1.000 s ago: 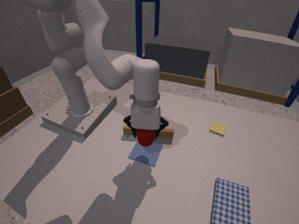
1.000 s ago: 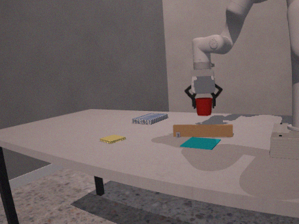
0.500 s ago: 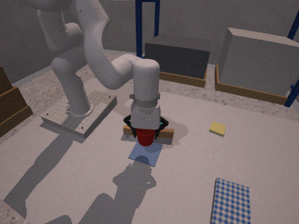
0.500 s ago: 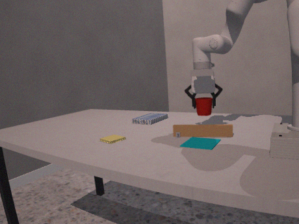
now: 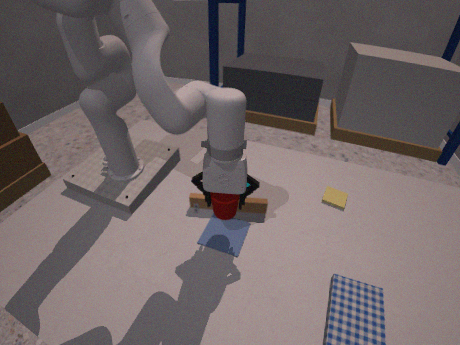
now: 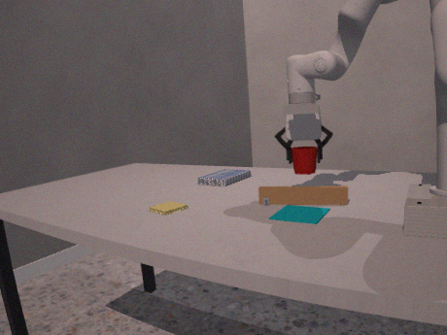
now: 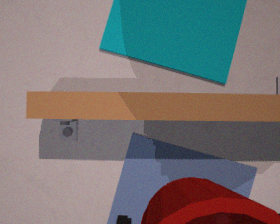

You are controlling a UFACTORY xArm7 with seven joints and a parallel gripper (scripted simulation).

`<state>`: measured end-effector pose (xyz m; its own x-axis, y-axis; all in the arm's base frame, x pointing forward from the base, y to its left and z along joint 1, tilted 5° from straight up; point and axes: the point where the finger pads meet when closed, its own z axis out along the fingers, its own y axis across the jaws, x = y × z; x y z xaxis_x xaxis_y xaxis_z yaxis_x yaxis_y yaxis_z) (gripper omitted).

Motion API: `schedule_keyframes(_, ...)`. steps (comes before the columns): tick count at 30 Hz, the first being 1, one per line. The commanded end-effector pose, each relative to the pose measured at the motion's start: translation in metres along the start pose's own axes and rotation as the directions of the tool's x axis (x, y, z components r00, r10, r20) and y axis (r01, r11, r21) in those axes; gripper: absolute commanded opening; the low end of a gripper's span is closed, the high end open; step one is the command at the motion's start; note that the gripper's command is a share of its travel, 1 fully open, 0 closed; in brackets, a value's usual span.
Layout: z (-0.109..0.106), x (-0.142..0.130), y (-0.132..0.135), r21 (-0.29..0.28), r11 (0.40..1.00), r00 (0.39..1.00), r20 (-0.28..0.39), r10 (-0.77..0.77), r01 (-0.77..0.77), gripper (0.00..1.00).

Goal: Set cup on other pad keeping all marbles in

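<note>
While the gripper (image 5: 226,193) hangs above the rail (image 5: 255,206), its fingers clamp the red cup (image 5: 225,205), which seems to overlap the rail and the blue pad (image 5: 223,234) below. From the side, the cup (image 6: 304,160) is high over the rail (image 6: 303,195), behind the teal pad (image 6: 299,214). At the wrist, both pads (image 7: 175,35) flank the rail.

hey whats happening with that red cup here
A single white robot arm has a red cup clamped in its hand and is carrying it in the air above the table. Below it, a wooden rail lies between two pads: a blue-grey pad on the cup's side and a teal pad across the rail. The cup has not been set down yet.
</note>
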<state>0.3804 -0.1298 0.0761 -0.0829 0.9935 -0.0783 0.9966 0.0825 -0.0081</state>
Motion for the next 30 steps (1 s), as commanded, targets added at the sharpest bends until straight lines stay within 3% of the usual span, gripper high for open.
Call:
schedule_keyframes(1,-0.001,0.013,0.002,-0.004,1.0,1.0,0.002,0.0,0.0,0.85)
schedule_keyframes(30,-0.001,0.126,0.003,-0.004,1.0,1.0,0.002,0.0,0.0,0.85)
